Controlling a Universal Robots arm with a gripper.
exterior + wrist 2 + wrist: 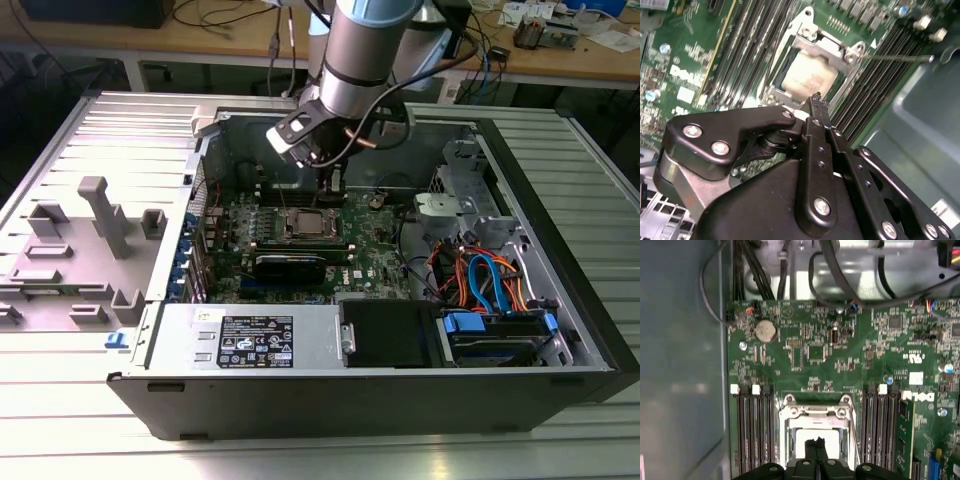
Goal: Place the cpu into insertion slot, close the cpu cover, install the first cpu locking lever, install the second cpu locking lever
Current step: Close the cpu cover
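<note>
Plainly, the second wrist view shows the jaws pinched shut, empty, over the cpu [810, 75] under its cpu cover [850, 54].

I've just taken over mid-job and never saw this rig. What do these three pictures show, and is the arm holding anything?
The exterior view looks from outside at an open computer case with one robot arm reaching in. Both wrist views ride on the arm and look past its black gripper at the green circuit board. The cpu sits in the insertion slot, with the cpu cover lying over its edges. The gripper hangs close over the cpu, fingers together, holding nothing; whether it touches I cannot tell. A thin locking lever sticks out beside the slot.
</note>
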